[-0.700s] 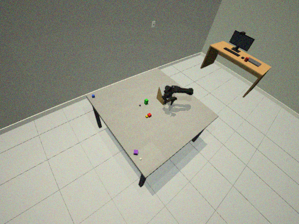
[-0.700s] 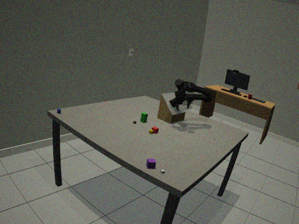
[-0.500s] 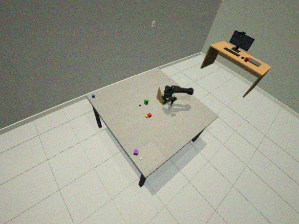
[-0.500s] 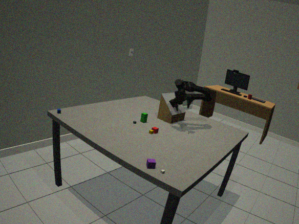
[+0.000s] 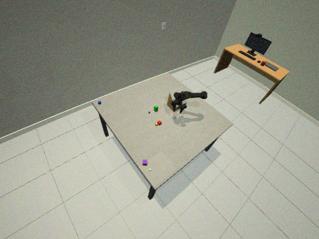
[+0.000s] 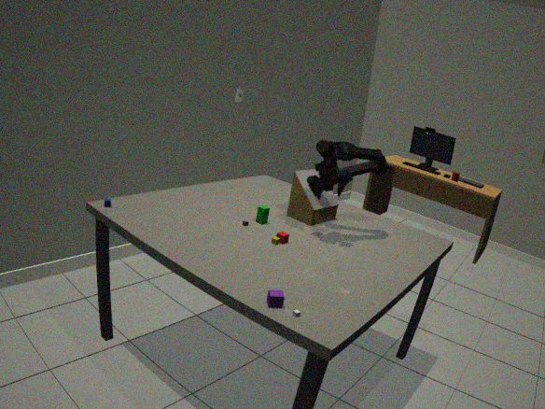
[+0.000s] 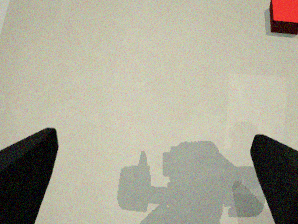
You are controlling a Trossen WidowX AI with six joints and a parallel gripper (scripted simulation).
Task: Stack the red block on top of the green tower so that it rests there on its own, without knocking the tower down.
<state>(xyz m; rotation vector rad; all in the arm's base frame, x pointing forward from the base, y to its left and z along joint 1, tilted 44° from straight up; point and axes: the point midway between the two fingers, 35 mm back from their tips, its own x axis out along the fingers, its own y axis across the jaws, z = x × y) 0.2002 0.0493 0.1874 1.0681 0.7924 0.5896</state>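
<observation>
The red block (image 5: 159, 123) (image 6: 283, 237) (image 7: 286, 10) lies on the table, with a small yellow block right beside it; in the wrist view it is cut off at the top right corner. The green tower (image 5: 155, 108) (image 6: 262, 215) stands upright on the table, further back than the red block. Nothing rests on top of the tower. My gripper (image 5: 177, 110) (image 6: 329, 196) (image 7: 158, 142) is wide open and empty. It hangs above the table near the arm's base, off to the right of both the tower and the red block in the top and exterior views.
The yellow block (image 5: 156, 124) (image 6: 275, 241) sits against or very near the red one. A small black block (image 5: 149, 112) (image 6: 245, 223) lies near the tower. A wedge-shaped stand (image 6: 300, 205) is beside the arm. Blue (image 6: 107, 203), purple (image 6: 275, 299) and white (image 6: 297, 313) blocks lie far off.
</observation>
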